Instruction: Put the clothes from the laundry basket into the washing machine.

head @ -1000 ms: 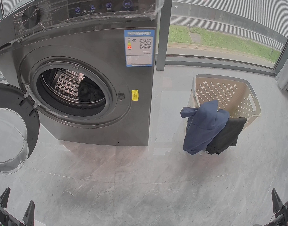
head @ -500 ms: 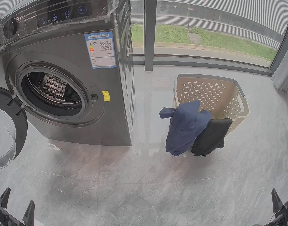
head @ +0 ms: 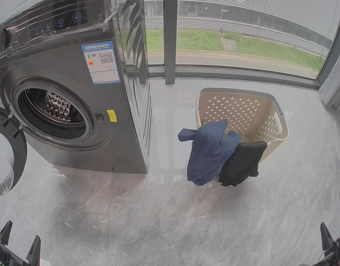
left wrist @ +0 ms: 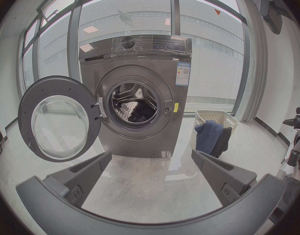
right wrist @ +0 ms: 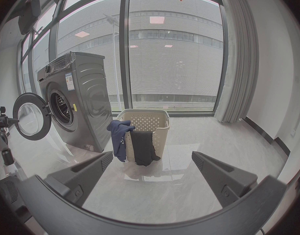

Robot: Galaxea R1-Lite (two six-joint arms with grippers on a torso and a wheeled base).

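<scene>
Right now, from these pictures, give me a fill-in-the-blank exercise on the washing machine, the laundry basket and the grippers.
1. The washing machine has its round door standing ___.
2. Over the rim of the laundry basket hang a black garment and, nearer the machine, a garment coloured ___.
3. The left gripper and the right gripper each hold ___.
Missing words: open; blue; nothing.

Scene brightly lit by daylight through window (head: 251,26). Pale reflections thrown on glossy floor (head: 170,218). Washing machine (head: 114,145) interior left dark. Wrist views bent at edges, corners blackened.
</scene>
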